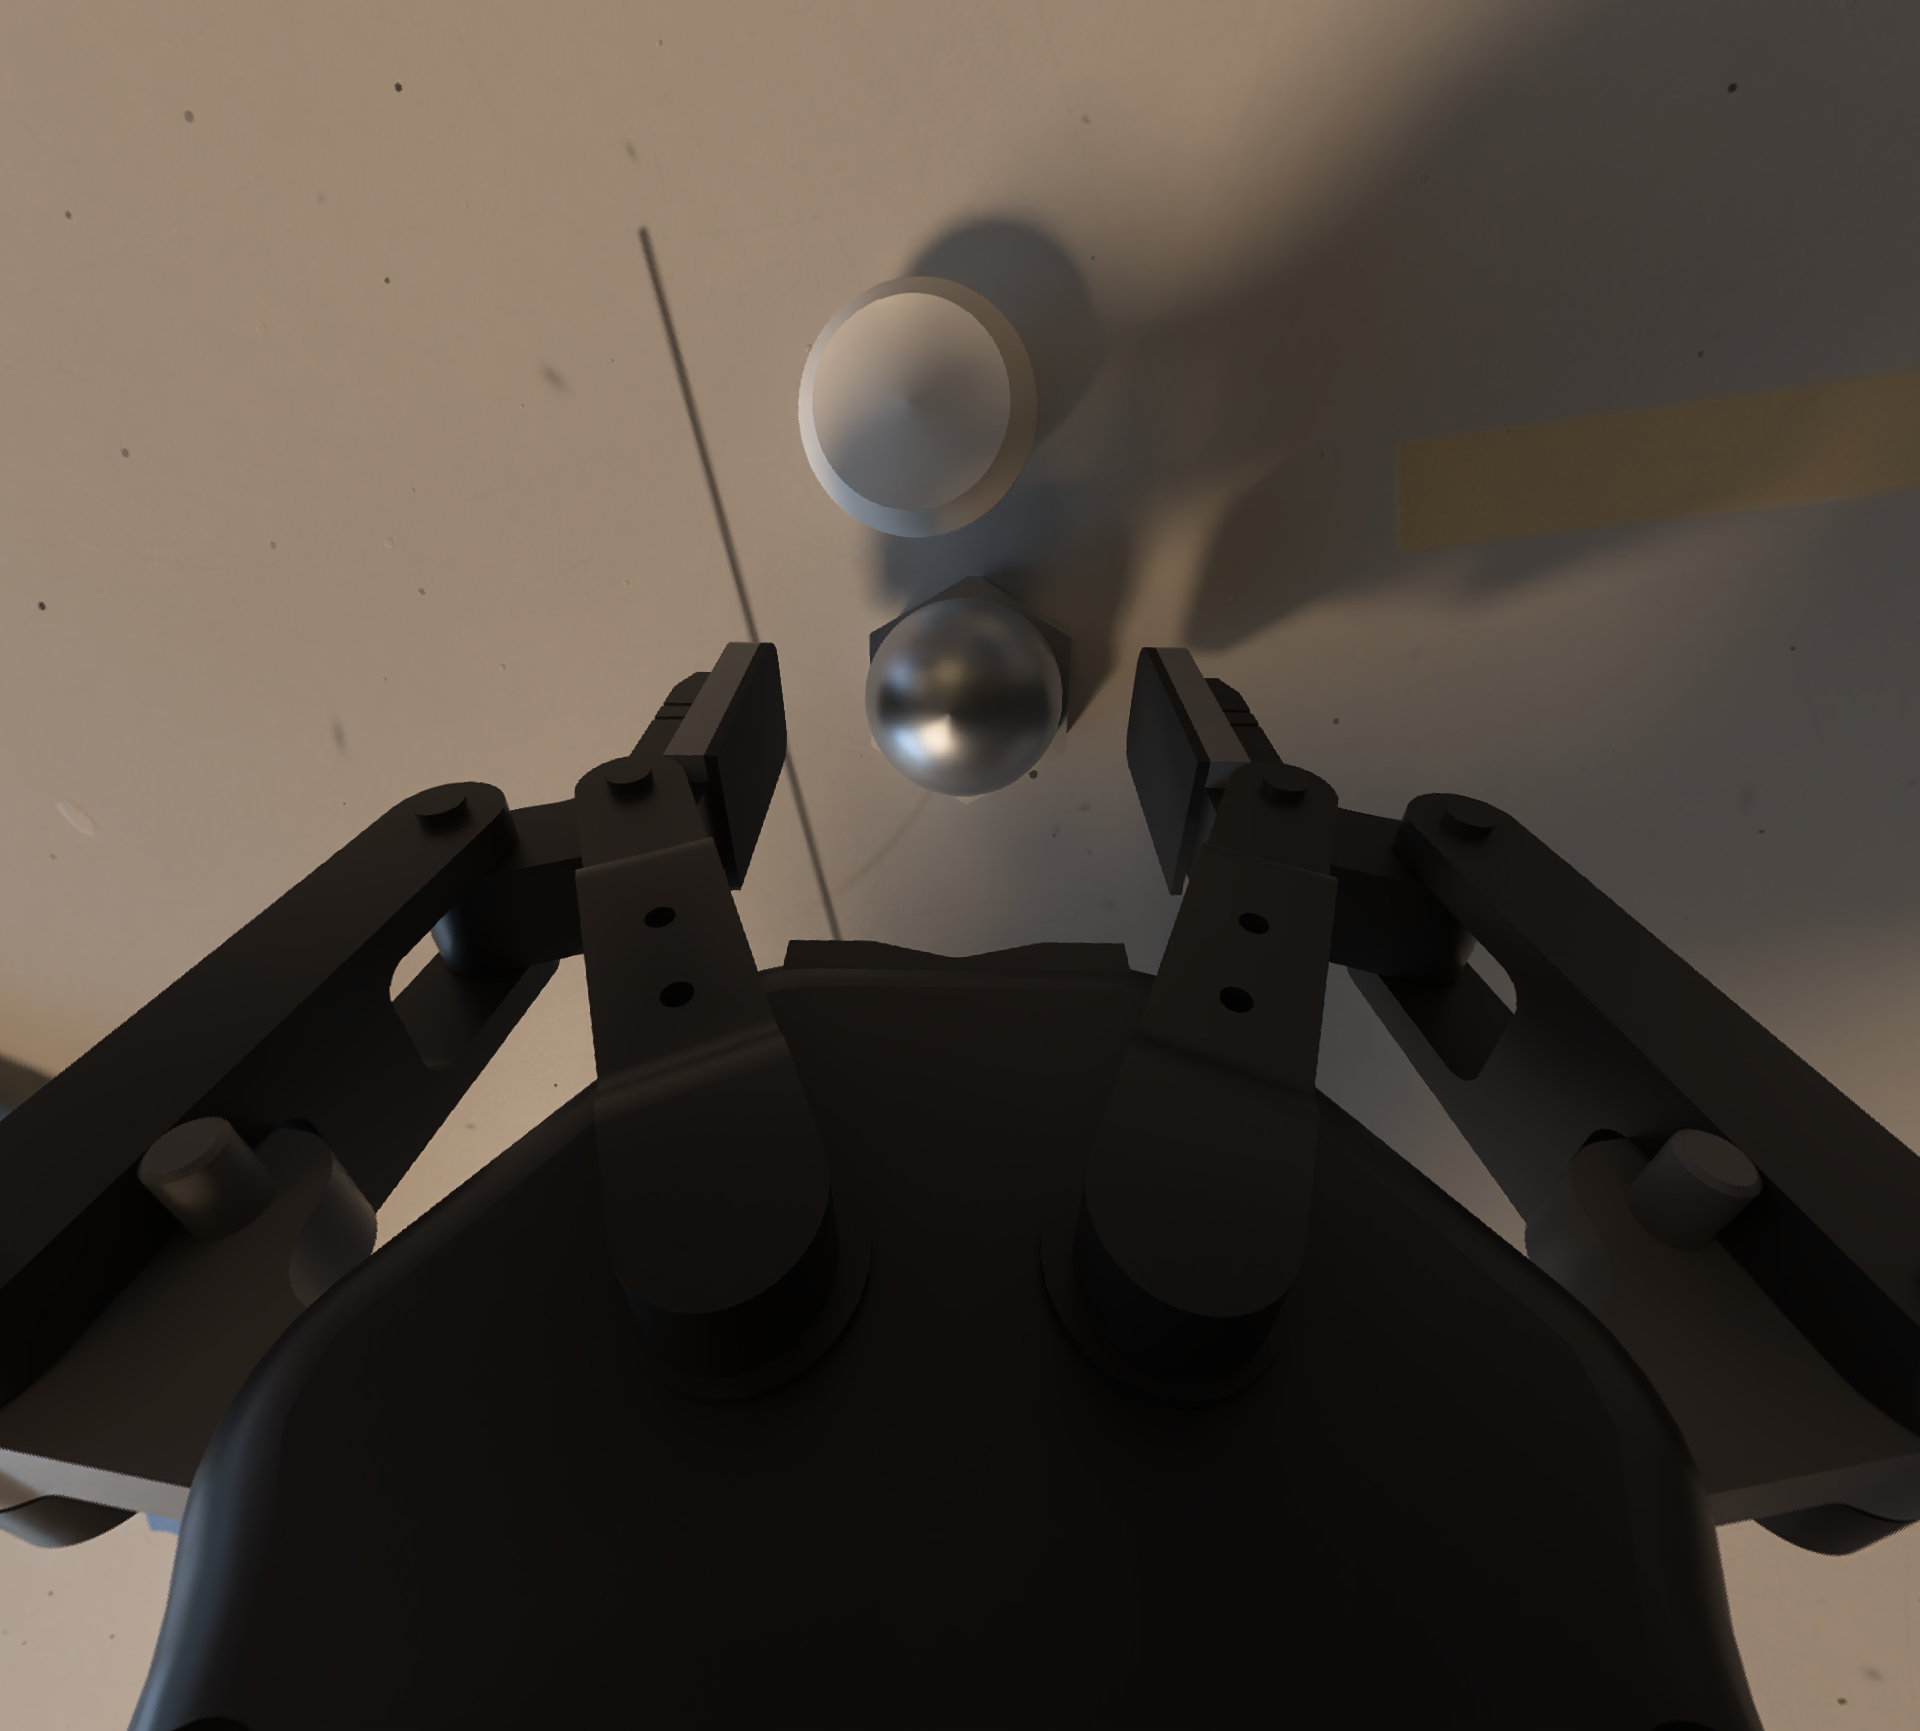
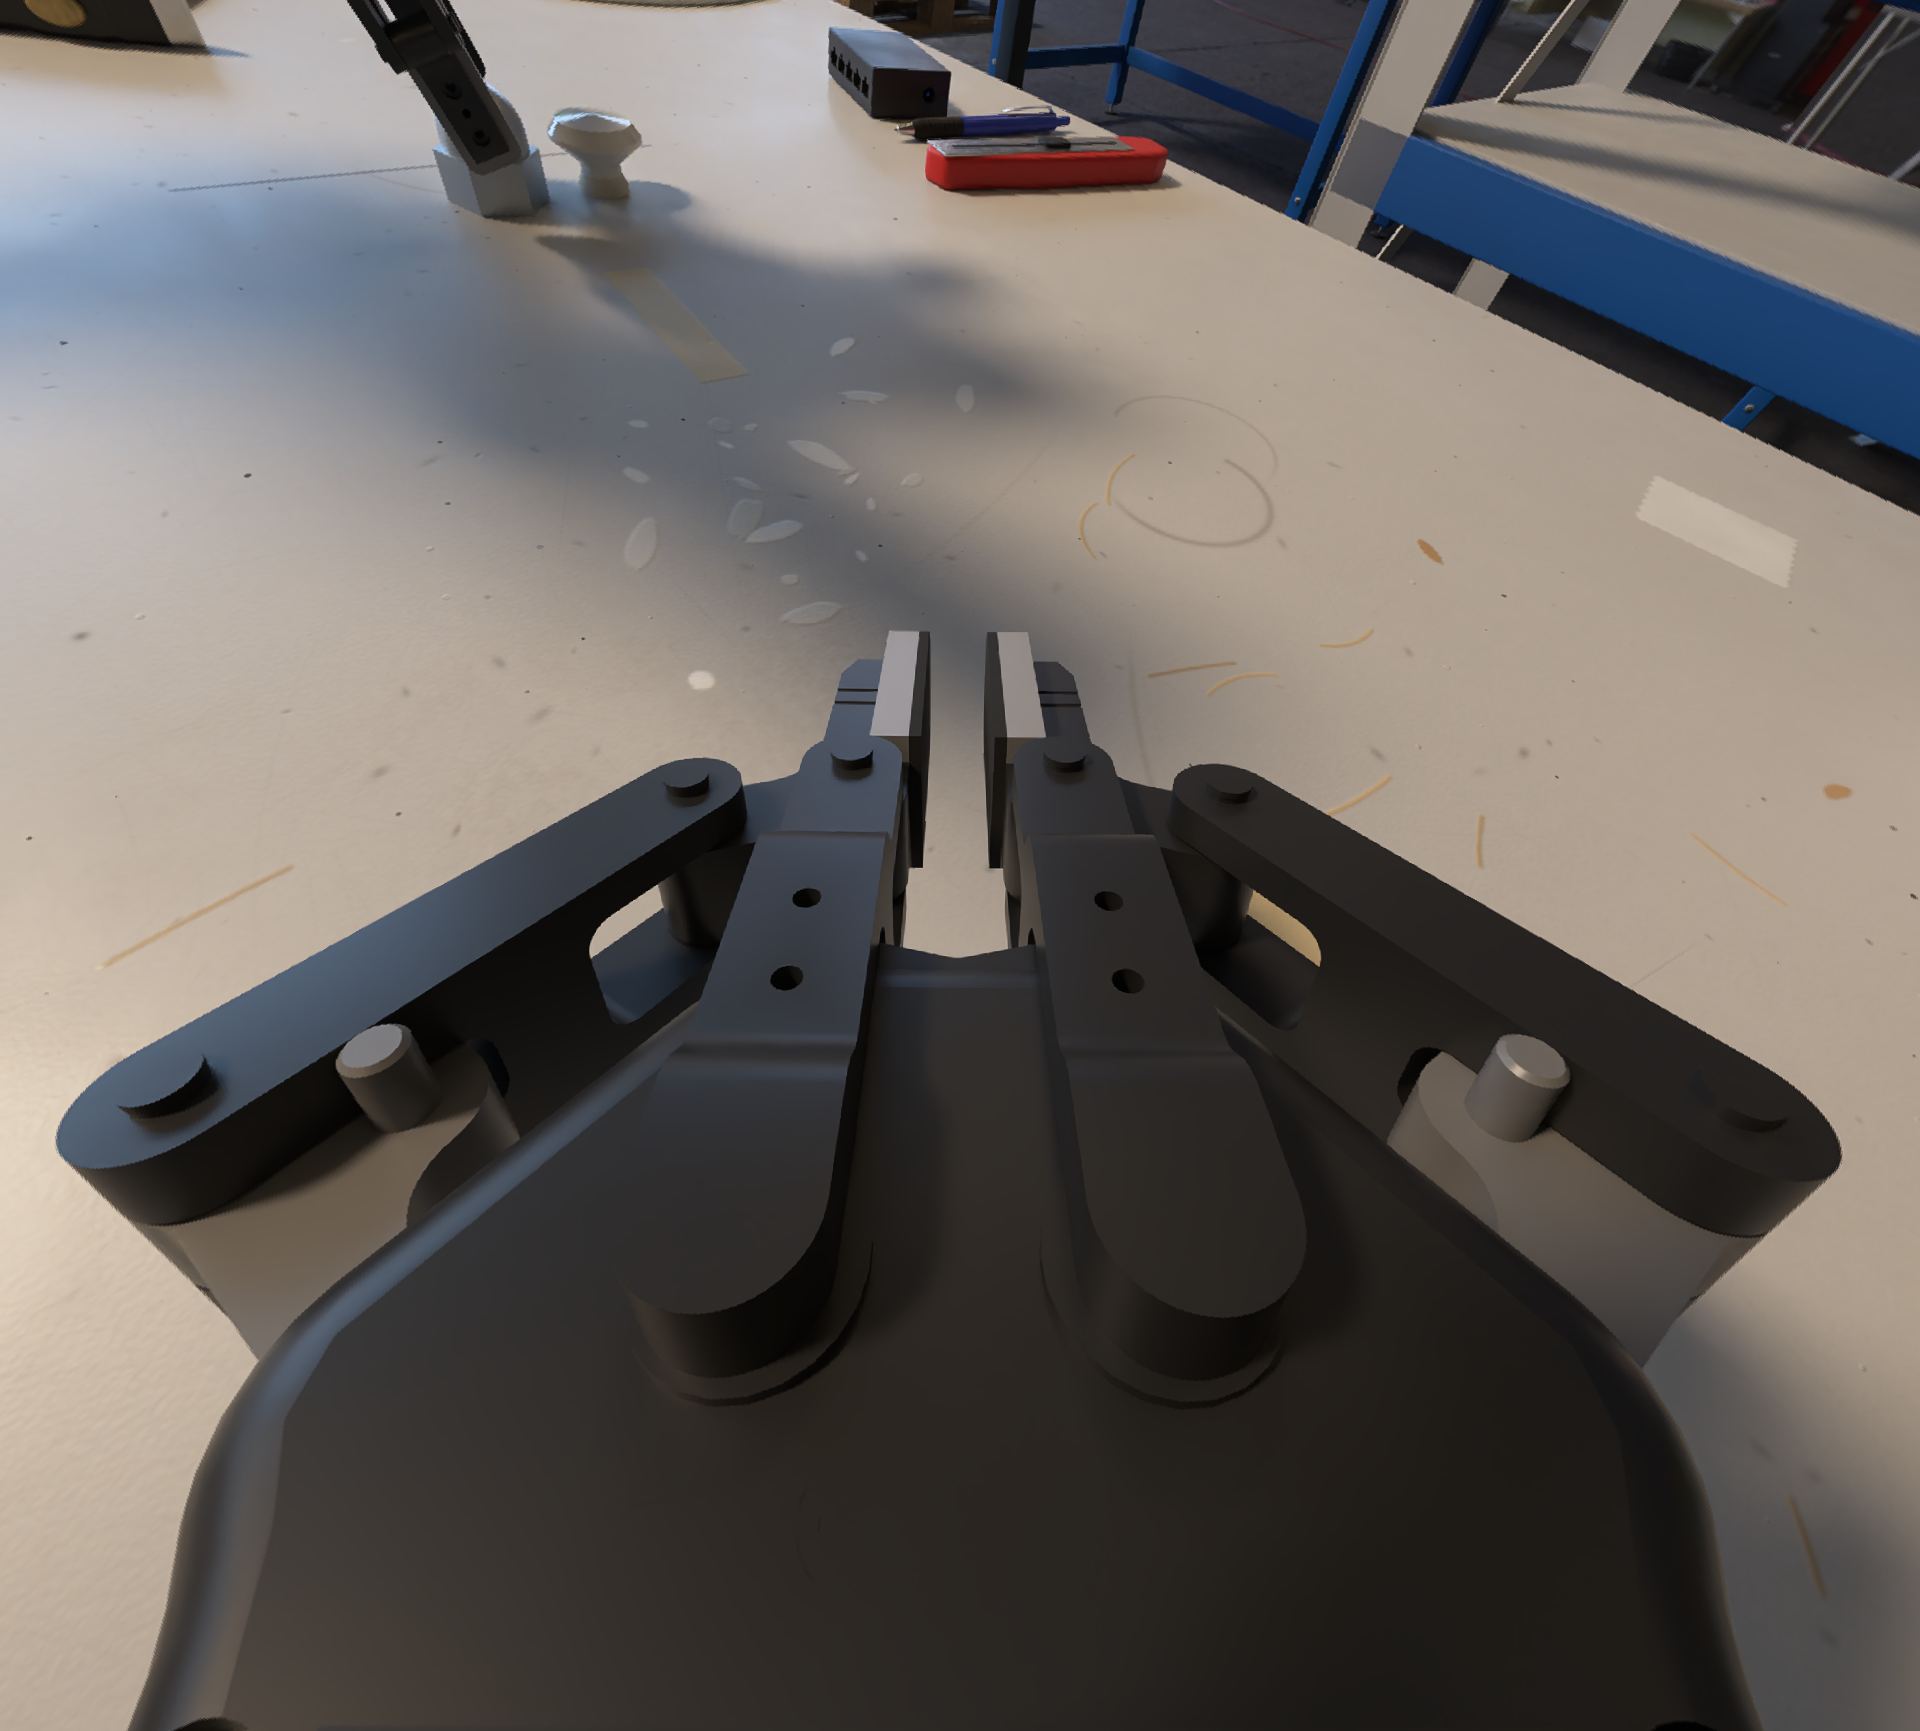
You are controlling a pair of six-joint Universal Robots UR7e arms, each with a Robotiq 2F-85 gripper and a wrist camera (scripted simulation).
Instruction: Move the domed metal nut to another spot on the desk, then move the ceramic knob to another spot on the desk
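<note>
Item one, left tool (image 1: 956,725): I have it over the domed metal nut (image 1: 964,694), fingers spread wide either side, holding nothing, apparently lined up for a first pick. The nut rests on the surface (image 1: 312,331) just near of the ceramic knob (image 1: 914,405), so I judge the approach must stay clear of that neighbour. Item two, right tool (image 2: 957,694): parked well apart, nearly closed, empty.
</note>
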